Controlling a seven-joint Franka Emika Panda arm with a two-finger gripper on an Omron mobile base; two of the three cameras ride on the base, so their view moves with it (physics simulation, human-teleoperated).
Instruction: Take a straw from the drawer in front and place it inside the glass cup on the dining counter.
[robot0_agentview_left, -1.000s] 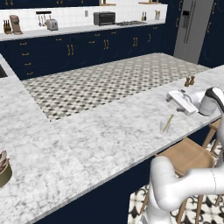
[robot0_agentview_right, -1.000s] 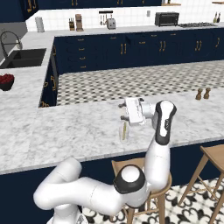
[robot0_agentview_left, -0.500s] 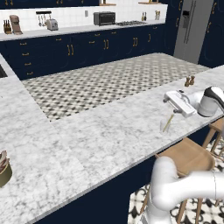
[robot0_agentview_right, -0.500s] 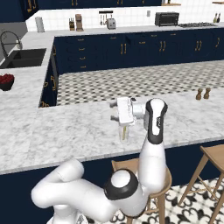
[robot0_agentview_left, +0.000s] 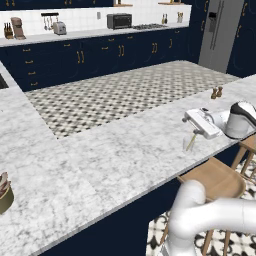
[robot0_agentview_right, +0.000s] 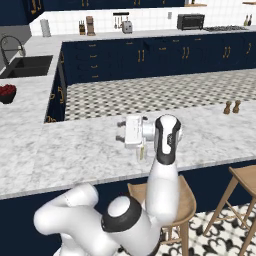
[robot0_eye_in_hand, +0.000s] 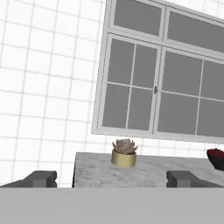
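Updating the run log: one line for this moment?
two-finger gripper: open, empty | thin yellow-green straw: inside clear glass tumbler | tumbler: on white-grey marble dining counter

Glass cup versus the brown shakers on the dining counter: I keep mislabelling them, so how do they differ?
The glass cup is clear and nearly see-through; the shakers are opaque brown. The cup is single, with the straw leaning in it; the shakers are a pair. The cup stands close by the open tool; the shakers stand well apart from it. Both are small and upright on the dining counter.
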